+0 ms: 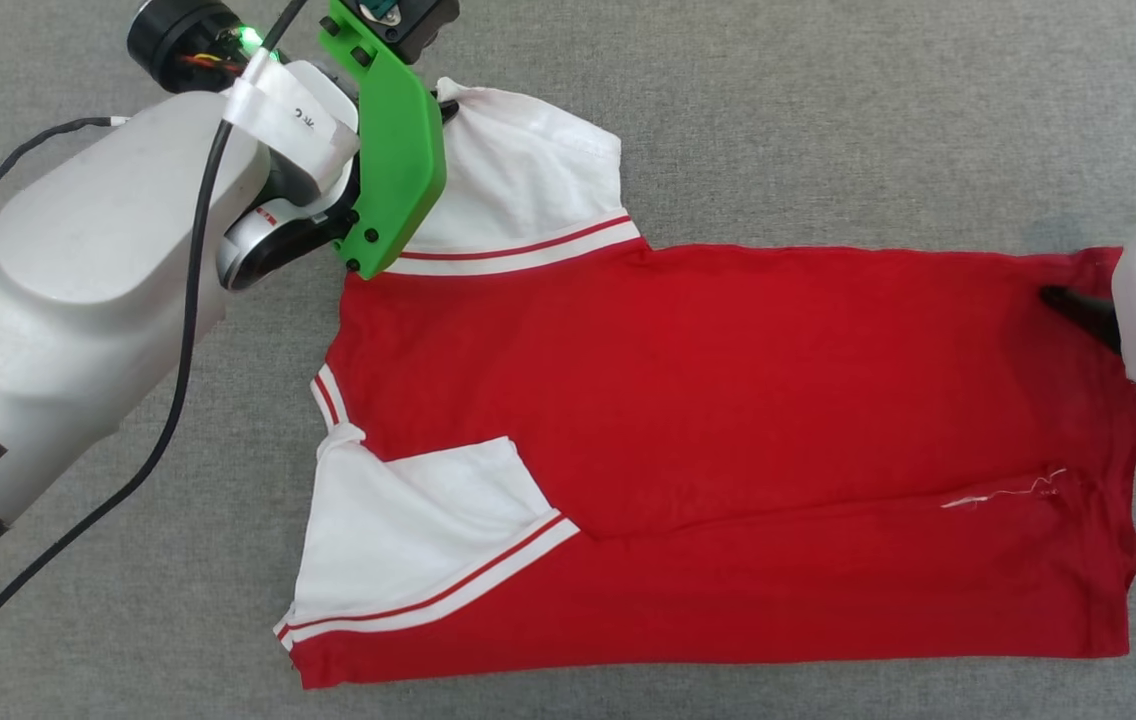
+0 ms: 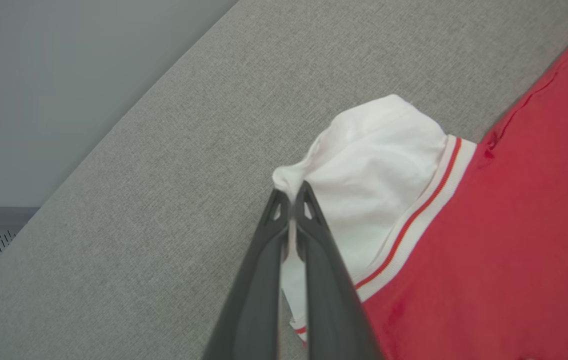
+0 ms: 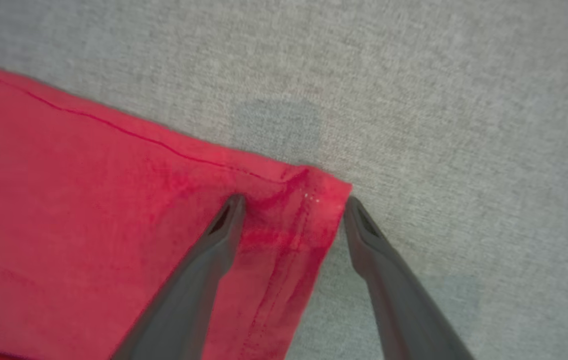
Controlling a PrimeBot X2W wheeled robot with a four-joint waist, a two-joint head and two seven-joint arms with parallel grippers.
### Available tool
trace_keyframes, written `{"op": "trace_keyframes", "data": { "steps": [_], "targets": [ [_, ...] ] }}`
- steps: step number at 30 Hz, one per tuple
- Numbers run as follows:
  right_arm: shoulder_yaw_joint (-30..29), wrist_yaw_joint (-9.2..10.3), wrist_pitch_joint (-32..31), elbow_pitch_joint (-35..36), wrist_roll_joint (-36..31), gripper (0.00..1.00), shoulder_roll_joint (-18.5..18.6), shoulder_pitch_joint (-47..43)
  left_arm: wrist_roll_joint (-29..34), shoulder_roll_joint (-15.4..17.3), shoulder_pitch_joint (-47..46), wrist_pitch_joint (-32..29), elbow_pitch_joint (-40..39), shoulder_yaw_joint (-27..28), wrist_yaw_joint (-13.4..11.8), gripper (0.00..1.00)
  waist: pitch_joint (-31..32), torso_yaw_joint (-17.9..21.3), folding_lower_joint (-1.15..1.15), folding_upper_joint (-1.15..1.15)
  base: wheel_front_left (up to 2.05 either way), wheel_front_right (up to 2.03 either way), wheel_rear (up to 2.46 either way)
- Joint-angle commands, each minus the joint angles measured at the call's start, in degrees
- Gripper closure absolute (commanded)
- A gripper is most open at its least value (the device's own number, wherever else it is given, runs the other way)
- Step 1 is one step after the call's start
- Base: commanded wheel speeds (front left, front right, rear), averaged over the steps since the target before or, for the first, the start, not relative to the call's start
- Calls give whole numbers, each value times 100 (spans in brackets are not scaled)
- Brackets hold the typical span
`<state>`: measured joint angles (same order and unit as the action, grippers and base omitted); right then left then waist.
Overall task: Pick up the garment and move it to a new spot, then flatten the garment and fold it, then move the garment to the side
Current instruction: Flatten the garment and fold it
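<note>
The garment [image 1: 728,400] lies spread on the grey cloth surface [image 1: 828,100], neck end toward the robot's left, hem toward its right, plain red side up. The near long edge appears already turned over the body: the near sleeve [image 1: 408,530] rests on the red panel and a crease runs from it toward the hem, where a loose white thread [image 1: 1003,492] shows. The left gripper [image 2: 291,192] is pinched tight on the tip of the far sleeve [image 1: 518,180], the white cloth bunched into a small peak at the fingertips. This grip reads as a hold for drawing that sleeve and the far edge inward. The green bracket [image 1: 393,150] hides part of those fingers from the head camera. The right gripper [image 3: 294,205] stands fully spread and holds nothing. Its fingers straddle the far hem corner [image 3: 314,200], one over red cloth, the other over bare grey just past the edge. That placement suits closing on the corner, so both ends of the far edge can travel together. Whether the right fingertips press the cloth or hover just above it cannot be told.
</note>
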<state>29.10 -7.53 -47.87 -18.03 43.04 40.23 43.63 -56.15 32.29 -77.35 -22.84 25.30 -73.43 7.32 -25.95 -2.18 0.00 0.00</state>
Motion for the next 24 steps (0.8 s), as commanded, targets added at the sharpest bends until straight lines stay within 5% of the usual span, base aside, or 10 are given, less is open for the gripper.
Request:
{"op": "trace_keyframes", "data": {
  "steps": [1,8,9,24],
  "targets": [
    [109,4,53,-150,-43,0,-50,34,42,-9,-82,56,-12,8,16,100,-94,-89,0,0,0,0,0],
    [623,4,173,-500,155,0,-109,-99,42,49,-56,135,-20,8,16,100,-99,-81,0,0,0,0,0],
    [657,4,216,-511,199,100,-103,-86,41,69,-32,146,-16,8,16,100,-74,-61,0,0,0,0,0],
    [627,4,1774,-310,565,100,48,-254,-88,406,687,712,-54,8,16,100,917,67,0,0,0,0,0]
  ]
}}
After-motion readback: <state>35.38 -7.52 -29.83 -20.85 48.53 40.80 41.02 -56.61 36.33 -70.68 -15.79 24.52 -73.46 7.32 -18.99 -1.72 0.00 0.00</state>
